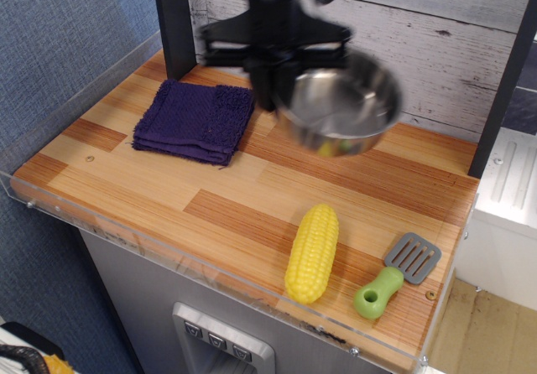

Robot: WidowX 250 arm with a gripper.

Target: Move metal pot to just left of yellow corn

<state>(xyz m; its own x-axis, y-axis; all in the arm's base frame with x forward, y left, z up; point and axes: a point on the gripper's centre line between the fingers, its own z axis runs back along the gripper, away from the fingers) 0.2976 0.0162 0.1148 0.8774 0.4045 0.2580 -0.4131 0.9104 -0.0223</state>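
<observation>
The metal pot (340,106) is a shiny round pan, held in the air above the back middle of the wooden table (168,185), slightly blurred. My black gripper (277,85) is shut on the pot's left rim and carries it. The yellow corn (312,252) lies near the table's front edge, below and a little right of the gripper, apart from the pot.
A folded purple cloth (195,119) lies at the back left. A grey spatula with a green handle (393,277) lies right of the corn. A clear plastic rim (126,238) runs along the front and left edges. A dark post (174,22) stands behind the cloth.
</observation>
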